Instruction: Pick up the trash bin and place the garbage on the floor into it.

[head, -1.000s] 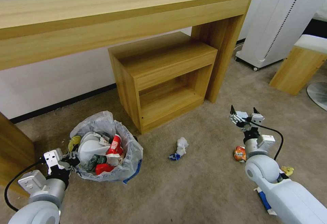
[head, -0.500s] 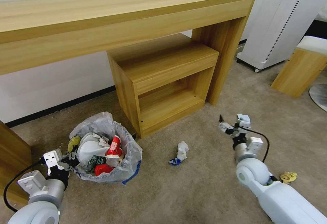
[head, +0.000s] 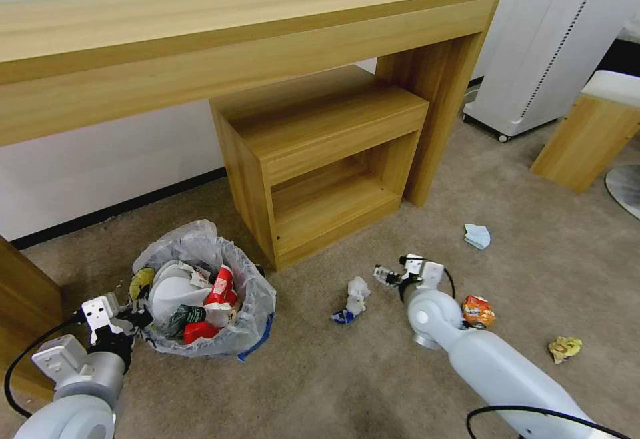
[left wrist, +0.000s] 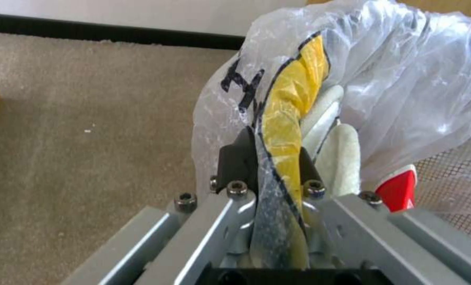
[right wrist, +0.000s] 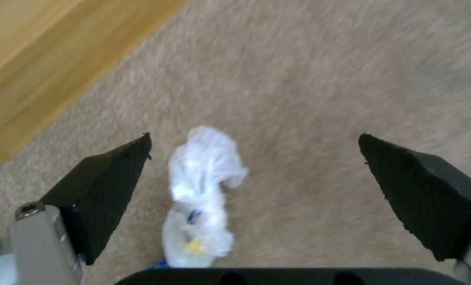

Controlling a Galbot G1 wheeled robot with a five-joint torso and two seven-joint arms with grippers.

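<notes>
Hovering spread, right claw (right wrist: pixel 256 158) (carpet bare around) faces crumpled paper (right wrist: pixel 201 194).

Long light-wood desk (head: pixel 220 32) against white wall (head: pixel 100 165) (black baseboard (head: pixel 120 209) along the bottom). Open wooden shelf unit (head: pixel 320 159) tucked under desk's right end. White wheeled appliance (head: pixel 540 45) right of desk, wooden stool (head: pixel 590 132) with pale cushion near it.
</notes>
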